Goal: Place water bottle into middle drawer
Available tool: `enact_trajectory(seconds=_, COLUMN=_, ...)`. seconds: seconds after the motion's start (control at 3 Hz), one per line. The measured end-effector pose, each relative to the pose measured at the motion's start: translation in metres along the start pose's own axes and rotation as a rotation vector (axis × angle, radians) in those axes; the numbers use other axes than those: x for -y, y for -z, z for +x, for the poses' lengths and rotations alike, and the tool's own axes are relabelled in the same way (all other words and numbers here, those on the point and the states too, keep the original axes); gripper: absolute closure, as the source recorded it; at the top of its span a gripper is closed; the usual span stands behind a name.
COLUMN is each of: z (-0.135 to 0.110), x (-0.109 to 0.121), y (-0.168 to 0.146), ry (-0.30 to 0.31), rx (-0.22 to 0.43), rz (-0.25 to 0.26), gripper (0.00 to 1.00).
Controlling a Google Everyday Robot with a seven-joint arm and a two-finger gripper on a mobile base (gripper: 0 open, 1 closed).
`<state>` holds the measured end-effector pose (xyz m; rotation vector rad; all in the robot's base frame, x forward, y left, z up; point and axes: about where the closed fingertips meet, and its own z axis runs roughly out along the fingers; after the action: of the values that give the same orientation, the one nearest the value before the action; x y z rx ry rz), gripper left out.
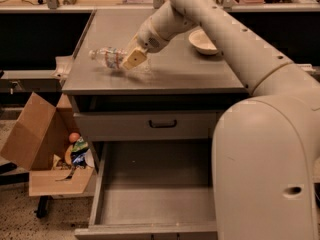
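Observation:
The water bottle (107, 57) lies on its side on the grey cabinet top (175, 74), white cap pointing left, red-and-blue label band in the middle. My gripper (134, 59) is low over the bottle's right, bottom end and covers it. The arm reaches in from the right. Below, the middle drawer (150, 189) is pulled wide out, with a bare grey floor and nothing in it. The bottle is well above and behind the drawer.
A white bowl (204, 41) sits on the cabinet top to the right of the gripper. A shut drawer front with a black handle (162, 124) is above the open drawer. An open cardboard box (45, 149) with snack items stands on the floor at the left. My arm's large base (265, 169) fills the right foreground.

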<state>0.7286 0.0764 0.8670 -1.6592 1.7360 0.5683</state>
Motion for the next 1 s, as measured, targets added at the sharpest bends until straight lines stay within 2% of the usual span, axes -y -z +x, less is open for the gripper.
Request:
enact_trajectory(seconds=0.33, z=-0.022, x=-0.040, y=0.050, ry=0.055, rx=0.099, rz=0.040, gripper=1.00)
enact_trajectory(seconds=0.67, z=-0.022, x=-0.089, y=0.081, ry=0.057, rx=0.135, rz=0.037, gripper=1.00)
enact_trajectory(seconds=1.0, z=-0.009, x=-0.127, y=0.086, ry=0.003, rx=0.232, rz=-0.018, gripper=1.00)
